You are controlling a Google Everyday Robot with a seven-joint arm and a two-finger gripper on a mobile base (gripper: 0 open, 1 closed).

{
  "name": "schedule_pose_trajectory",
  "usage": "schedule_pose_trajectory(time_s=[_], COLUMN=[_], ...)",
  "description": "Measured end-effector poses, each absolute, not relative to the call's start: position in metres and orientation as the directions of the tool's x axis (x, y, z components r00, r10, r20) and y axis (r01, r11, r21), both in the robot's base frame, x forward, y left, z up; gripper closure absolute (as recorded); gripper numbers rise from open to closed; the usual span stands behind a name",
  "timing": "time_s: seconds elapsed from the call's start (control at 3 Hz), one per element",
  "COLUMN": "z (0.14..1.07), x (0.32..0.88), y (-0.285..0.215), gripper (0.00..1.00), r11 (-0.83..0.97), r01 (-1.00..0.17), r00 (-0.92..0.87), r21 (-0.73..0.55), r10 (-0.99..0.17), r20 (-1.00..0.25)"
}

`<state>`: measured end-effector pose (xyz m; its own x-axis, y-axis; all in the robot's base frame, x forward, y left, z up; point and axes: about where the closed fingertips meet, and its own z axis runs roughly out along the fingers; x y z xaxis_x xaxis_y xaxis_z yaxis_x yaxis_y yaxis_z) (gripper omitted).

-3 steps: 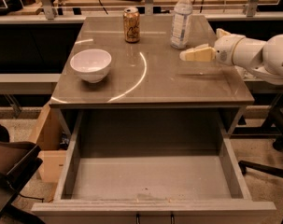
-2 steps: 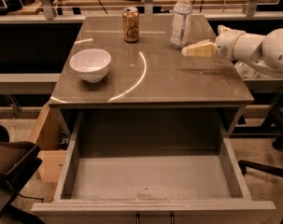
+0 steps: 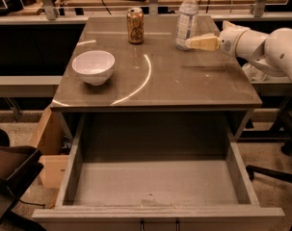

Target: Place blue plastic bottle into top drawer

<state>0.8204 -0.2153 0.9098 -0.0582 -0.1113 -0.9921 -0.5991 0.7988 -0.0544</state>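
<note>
The blue plastic bottle (image 3: 186, 18), clear and ribbed with a white cap, stands upright at the back right of the grey tabletop (image 3: 184, 81). My gripper (image 3: 190, 43) reaches in from the right on a white arm, with its tan tip right at the bottle's lower right side. The top drawer (image 3: 155, 184) is pulled fully open below the table's front edge, and its flat grey bottom is bare.
A gold-brown soda can (image 3: 135, 25) stands at the back middle of the table. A white bowl (image 3: 93, 66) sits at the left. A light wooden box (image 3: 46, 138) and a dark chair (image 3: 10, 172) are on the floor at the left.
My gripper has moved left and towards the back of the table, closing the gap to the bottle. The bottle, can, bowl and drawer have not moved.
</note>
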Motion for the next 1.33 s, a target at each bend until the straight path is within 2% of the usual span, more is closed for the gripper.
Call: schedule_pose_trajectory(time_s=[0.67,1.33], z=[0.924,0.936], x=[0.846,0.865], y=[-0.211,-0.208], gripper=[0.0,0.0], r11=[0.802,0.786], r01=[-0.596,-0.616], r00=[-0.023,-0.021], r21=[-0.028,-0.047], r10=[-0.053,-0.076], r20=[-0.998,-0.997])
